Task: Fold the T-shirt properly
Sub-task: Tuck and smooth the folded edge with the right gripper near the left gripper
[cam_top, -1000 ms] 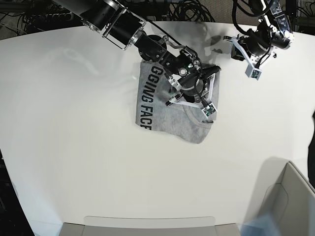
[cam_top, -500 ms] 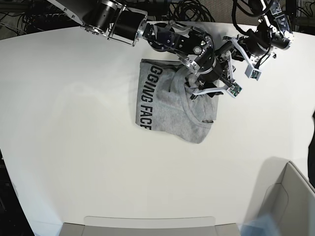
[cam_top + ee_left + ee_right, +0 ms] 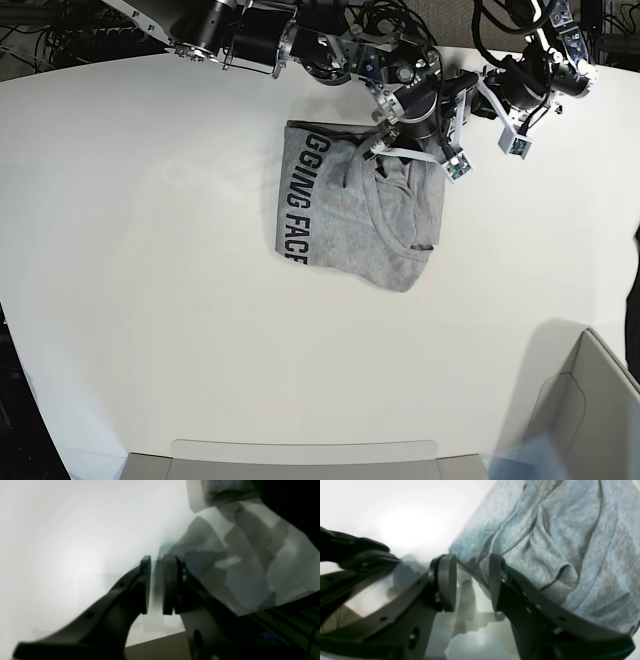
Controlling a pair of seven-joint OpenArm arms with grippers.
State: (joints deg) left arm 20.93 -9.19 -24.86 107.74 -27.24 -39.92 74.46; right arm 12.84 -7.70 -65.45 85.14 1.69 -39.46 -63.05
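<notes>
The grey T-shirt (image 3: 345, 215) lies partly folded near the table's back middle, black lettering along its left edge and the neck opening facing front right. Just off its back right corner hovers my right gripper (image 3: 450, 160), open. In the right wrist view its fingers (image 3: 447, 581) stand apart with nothing between them (image 3: 472, 582), and rumpled T-shirt fabric (image 3: 545, 537) lies right behind. My left gripper (image 3: 517, 145) hangs over bare table further right. In the left wrist view its pads (image 3: 168, 585) stand barely apart, holding nothing (image 3: 155, 585).
Both arms crowd the table's back right, close to each other. A grey bin (image 3: 590, 410) stands at the front right corner and a flat tray (image 3: 300, 458) lies along the front edge. Cables (image 3: 385, 20) run behind the table's back edge.
My right gripper has let go of the T-shirt's fabric, opened, and moved from over the shirt to its back right corner. The left arm has stayed put.
</notes>
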